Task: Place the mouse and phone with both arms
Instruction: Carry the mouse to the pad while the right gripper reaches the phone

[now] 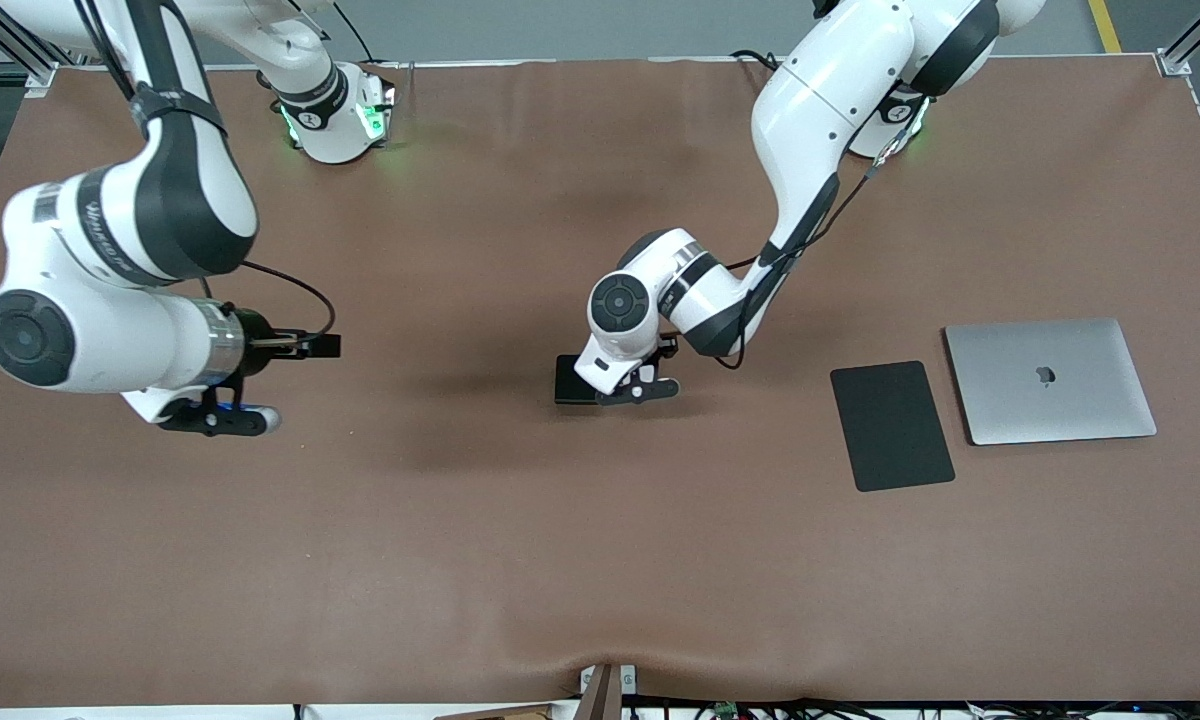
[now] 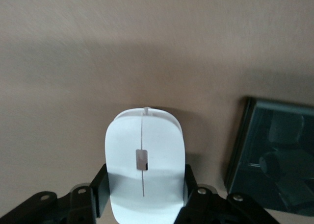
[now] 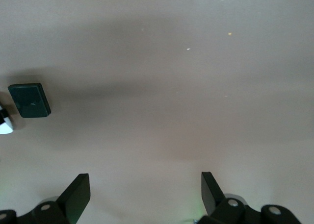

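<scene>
My left gripper (image 1: pixel 640 388) is low over the middle of the table. In the left wrist view it (image 2: pixel 145 181) is shut on the white mouse (image 2: pixel 144 150), one finger pressed on each side. The mouse is at or just above the table top and is hidden under the hand in the front view. The black phone (image 1: pixel 570 380) lies flat right beside the mouse, toward the right arm's end, and also shows in the left wrist view (image 2: pixel 272 165). My right gripper (image 1: pixel 218 418) waits open and empty (image 3: pixel 144 192) over bare table near the right arm's end. The phone shows small in its view (image 3: pixel 29 100).
A flat black mouse pad (image 1: pixel 892 425) lies toward the left arm's end of the table, with a closed grey laptop (image 1: pixel 1050 380) beside it, closer to that end. The brown table cover (image 1: pixel 460 540) is bare between the two grippers except for the phone.
</scene>
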### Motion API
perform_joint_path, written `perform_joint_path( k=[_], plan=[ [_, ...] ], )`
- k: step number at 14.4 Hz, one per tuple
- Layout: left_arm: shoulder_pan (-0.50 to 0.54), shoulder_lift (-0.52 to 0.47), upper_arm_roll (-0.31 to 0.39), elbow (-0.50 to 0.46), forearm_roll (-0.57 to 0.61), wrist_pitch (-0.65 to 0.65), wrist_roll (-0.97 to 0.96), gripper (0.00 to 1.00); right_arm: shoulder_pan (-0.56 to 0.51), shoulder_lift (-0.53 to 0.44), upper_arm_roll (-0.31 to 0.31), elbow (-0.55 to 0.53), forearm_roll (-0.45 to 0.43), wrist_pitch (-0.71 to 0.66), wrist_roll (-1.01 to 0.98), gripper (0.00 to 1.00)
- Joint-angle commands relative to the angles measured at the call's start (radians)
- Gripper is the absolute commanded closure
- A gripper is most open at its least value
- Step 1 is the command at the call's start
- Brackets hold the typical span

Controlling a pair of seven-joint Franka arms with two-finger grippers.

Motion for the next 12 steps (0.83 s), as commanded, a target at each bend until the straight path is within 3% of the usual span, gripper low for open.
perform_joint_path(
  k=[1, 7, 12],
  plan=[
    [0.072, -0.111, -0.002, -0.012, 0.027, -0.106, 0.032, 1.0, 0.047, 0.021, -0.007, 0.007, 0.026, 0.027, 0.06, 0.0],
    [0.276, -0.25, 0.0, -0.024, 0.033, -0.2, 0.218, 1.0, 0.185, 0.085, -0.008, 0.007, 0.026, 0.147, 0.237, 0.0],
    [0.462, -0.312, -0.006, -0.104, 0.131, -0.197, 0.299, 1.0, 0.261, 0.153, -0.005, 0.001, 0.078, 0.259, 0.275, 0.0]
  ],
)
